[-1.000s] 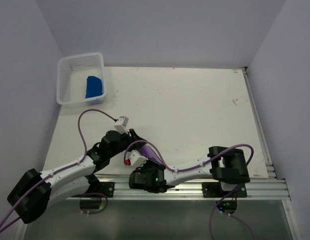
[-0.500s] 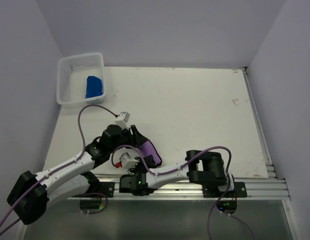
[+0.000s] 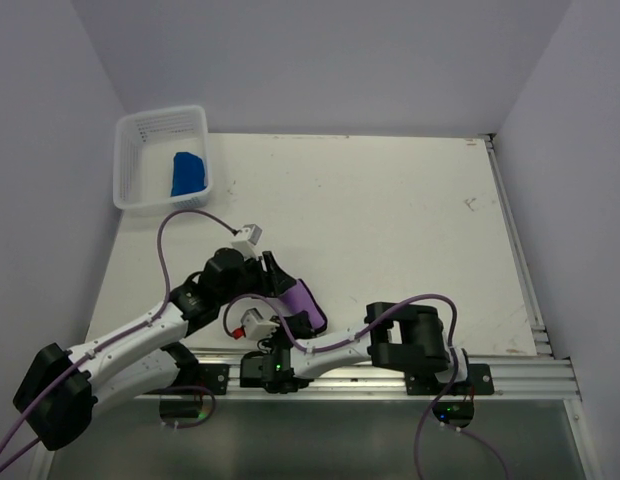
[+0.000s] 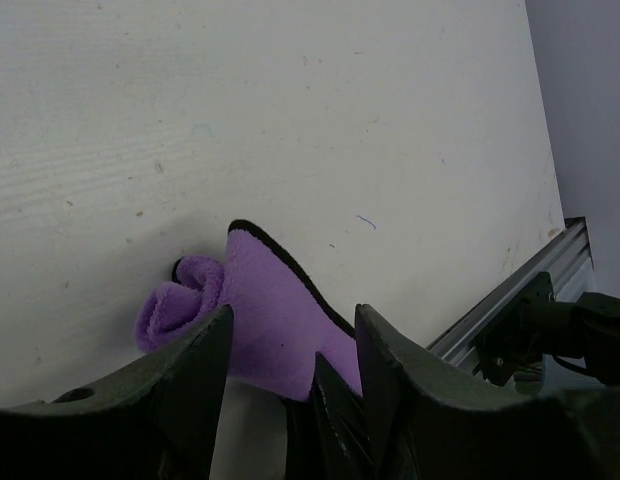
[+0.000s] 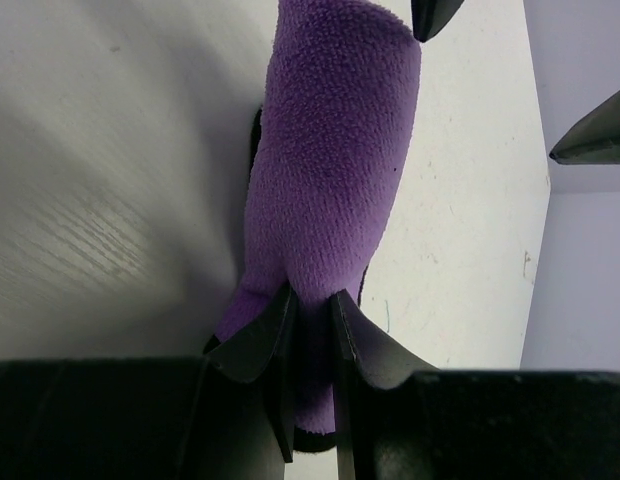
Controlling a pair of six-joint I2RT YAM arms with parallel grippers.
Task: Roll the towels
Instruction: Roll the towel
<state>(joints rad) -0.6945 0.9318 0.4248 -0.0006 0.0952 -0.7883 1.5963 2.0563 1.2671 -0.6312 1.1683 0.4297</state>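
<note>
Right gripper (image 5: 310,296) is clamped on the near end of the purple towel (image 5: 330,150), jaws nearly together with cloth pinched between them. Left gripper (image 4: 293,318) is parted, its jaws straddling the same towel and not squeezing it. In the right wrist view one left fingertip sits at the towel's far end, the other well off to the right.

The towel lies on the table (image 3: 390,220), lower left of centre in the top view, loosely folded and only partly rolled. The blue towel (image 3: 188,173) is in the basket (image 3: 121,160), upper left.

The step looks like finishing or securing this roll. To do it well, hold the right pinch firm so the layers don't unwind. Bring the left jaws in square across the towel, not on the loose edge. Avoid dragging, since the soft cloth will likely smear open.

Hard to make out:
- No grey towel in any view.
- The top view hides the right fingers under the wrist.
- Can't tell if the left jaws touch the cloth.
- The roll's near end is hidden behind the fingers.
</note>
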